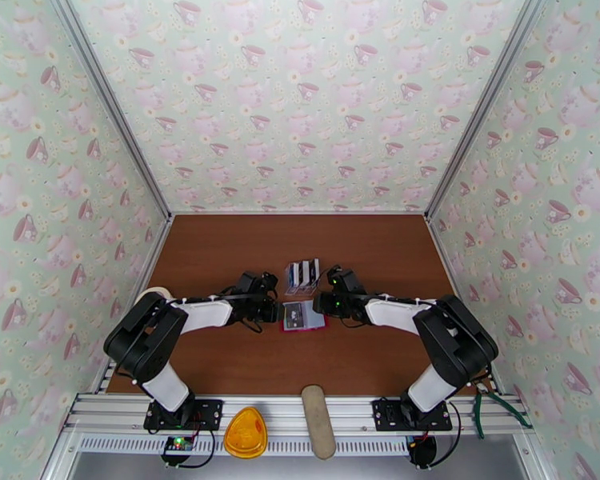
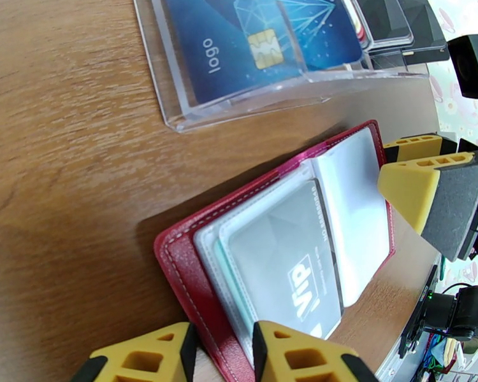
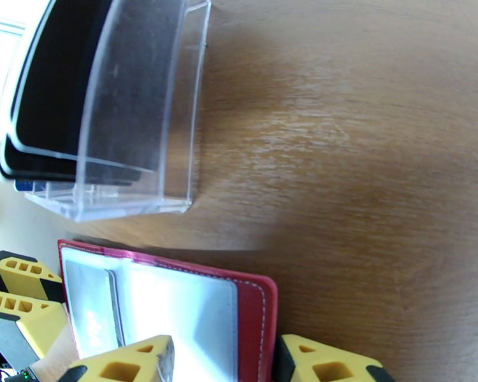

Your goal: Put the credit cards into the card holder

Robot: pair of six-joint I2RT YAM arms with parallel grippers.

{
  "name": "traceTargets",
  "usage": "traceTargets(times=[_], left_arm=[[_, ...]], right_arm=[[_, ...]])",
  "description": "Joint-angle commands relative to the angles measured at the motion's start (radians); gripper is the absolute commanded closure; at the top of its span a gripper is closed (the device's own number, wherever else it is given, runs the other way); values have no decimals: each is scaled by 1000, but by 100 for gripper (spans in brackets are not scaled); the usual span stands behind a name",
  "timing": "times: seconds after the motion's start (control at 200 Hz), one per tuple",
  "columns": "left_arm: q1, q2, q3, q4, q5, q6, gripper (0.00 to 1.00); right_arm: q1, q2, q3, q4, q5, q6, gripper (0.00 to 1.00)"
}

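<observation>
Left wrist: card holder holds silver credit card.

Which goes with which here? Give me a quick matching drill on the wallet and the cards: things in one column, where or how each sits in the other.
Things:
1. wallet
2. blue card
3. silver card
4. black cards

States:
A. tucked inside the wallet
B. in the clear stand, gold chip showing
C. lying open on the table
D. in the clear stand, plain dark faces showing

Pairs: 1-C, 2-B, 3-A, 4-D
</observation>
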Motion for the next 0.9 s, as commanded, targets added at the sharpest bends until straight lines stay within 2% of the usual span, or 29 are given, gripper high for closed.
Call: traceTargets(times=[0.0,0.265,0.481,0.897], left_arm=[[-11,46,-3,-56,-12,-3,67],[-9,39,-5,-57,-10,-5,68],[-9,29,-8,-62,-13,-5,79],[-8,21,-10,-62,-12,-5,86]], right_arm=[[5,25,-23,-31,-33,-10,54],[5,-38,-29,-70,-28,-13,58],[5,-86,-25,-92,-41,-9,63],[5,-138,-14,-110,-73,9,72]])
